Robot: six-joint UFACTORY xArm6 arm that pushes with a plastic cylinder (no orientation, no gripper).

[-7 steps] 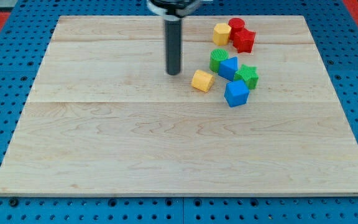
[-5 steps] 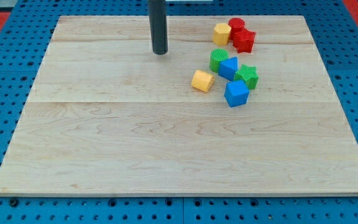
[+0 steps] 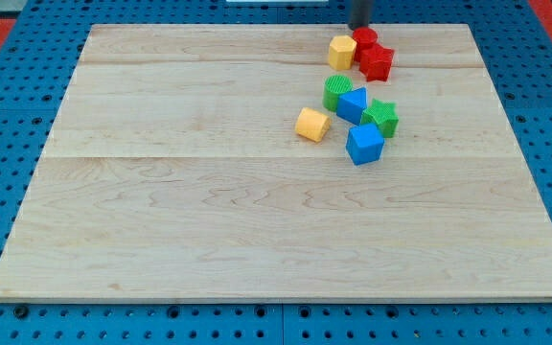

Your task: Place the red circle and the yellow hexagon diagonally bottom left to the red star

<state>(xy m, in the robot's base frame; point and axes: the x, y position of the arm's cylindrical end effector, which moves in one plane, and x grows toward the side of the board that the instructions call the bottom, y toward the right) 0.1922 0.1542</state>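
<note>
A: Looking along the top edge of the wooden board [image 3: 209, 220], what is showing of the arm?

B: Only a short stub of the dark rod is showing there, toward the top right corner. My tip [image 3: 360, 28] is sitting right at the top edge, just above the red circle [image 3: 364, 39]. Whether it is touching that block, I cannot tell. It is a bare rod, so nothing is opening, closing or clamping on anything.

A: Where are the task blocks lying?

B: The red circle is sitting near the top edge, right of the middle. The yellow hexagon [image 3: 342, 51] is lying just beside it, toward the left edge and slightly lower. The red star [image 3: 376, 62] is sitting just below the circle, toward the right edge, and is appearing to touch it. So the circle is lying above the star and the hexagon to the star's upper left.

A: And the others?

B: A second cluster is lying farther from the top edge. The green cylinder is pressing against a blue block [image 3: 353, 103]. The green star [image 3: 382, 117] is sitting beside that, toward the right edge. A blue cube [image 3: 364, 144] is lying just below them. A yellow block [image 3: 311, 124] is lying slightly apart, toward the left edge.
</note>
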